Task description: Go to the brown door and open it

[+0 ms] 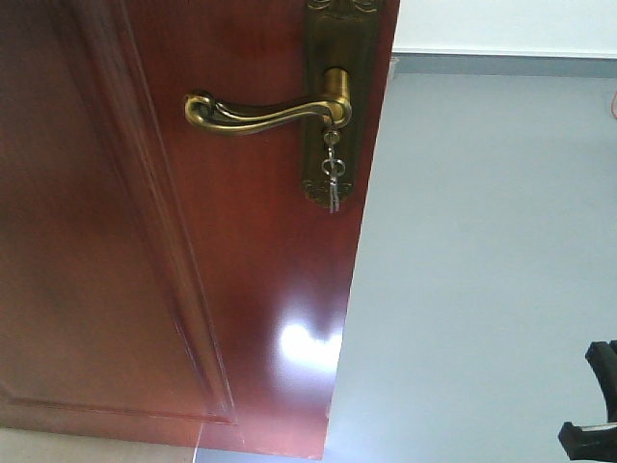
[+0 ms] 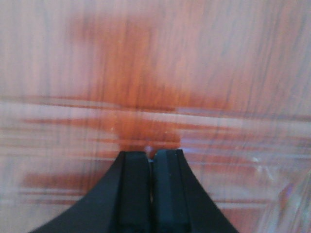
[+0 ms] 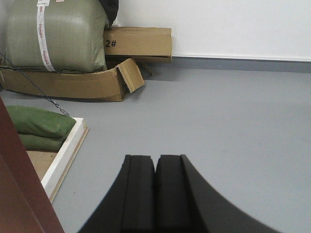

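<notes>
The brown door (image 1: 145, 241) fills the left of the front view and stands ajar, its edge running down the middle. Its brass lever handle (image 1: 260, 111) points left from a brass plate, with keys (image 1: 332, 178) hanging from the lock below. My left gripper (image 2: 151, 154) is shut and empty, its tips right at the door's glossy wood surface (image 2: 146, 73). My right gripper (image 3: 155, 158) is shut and empty, facing the grey floor beyond the door; the door edge (image 3: 19, 184) shows at its lower left. A black part of an arm (image 1: 593, 405) shows at the front view's lower right.
Grey floor (image 1: 482, 241) and a white wall with grey skirting lie past the door. In the right wrist view, cardboard boxes (image 3: 138, 43), a large green sack (image 3: 56, 34), smaller green sacks (image 3: 41, 124) and a white-edged board (image 3: 65, 155) sit to the left.
</notes>
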Motion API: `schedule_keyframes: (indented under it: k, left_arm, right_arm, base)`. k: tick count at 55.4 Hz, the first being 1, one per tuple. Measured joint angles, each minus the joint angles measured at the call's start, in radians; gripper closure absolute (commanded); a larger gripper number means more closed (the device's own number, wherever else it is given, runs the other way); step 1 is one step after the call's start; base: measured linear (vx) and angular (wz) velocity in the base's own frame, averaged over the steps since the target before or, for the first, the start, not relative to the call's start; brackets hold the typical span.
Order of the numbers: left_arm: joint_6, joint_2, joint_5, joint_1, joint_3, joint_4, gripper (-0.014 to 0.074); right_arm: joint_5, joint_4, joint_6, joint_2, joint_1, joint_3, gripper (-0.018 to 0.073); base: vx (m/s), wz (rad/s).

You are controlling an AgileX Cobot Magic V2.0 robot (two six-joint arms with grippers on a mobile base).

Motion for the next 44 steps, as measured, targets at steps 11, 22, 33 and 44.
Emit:
schedule_keyframes:
  k: [11,22,33,44]
  left_arm:
    - [0.0,0.002,-0.001,0.0,0.0,0.0,0.0421]
    - [0.0,0.002,0.0,0.0,0.0,0.0,0.0421]
    - [0.0,0.002,0.0,0.0,0.0,0.0,0.0421]
    - [0.0,0.001,-0.001,0.0,0.0,0.0,0.0421]
  right_arm:
    - [0.0,0.0,0.0,0.0,0.0,0.0,0.0559]
    - [0.0,0.0,0.0,0.0,0.0,0.0,0.0559]
    - [0.0,0.0,0.0,0.0,0.0,0.0,0.0559]
    - [0.0,0.0,0.0,0.0,0.0,0.0,0.0559]
  base:
    - [0.01,0.01]
    - [0.0,0.0]
    - [0.0,0.0]
    - [0.0,0.0]
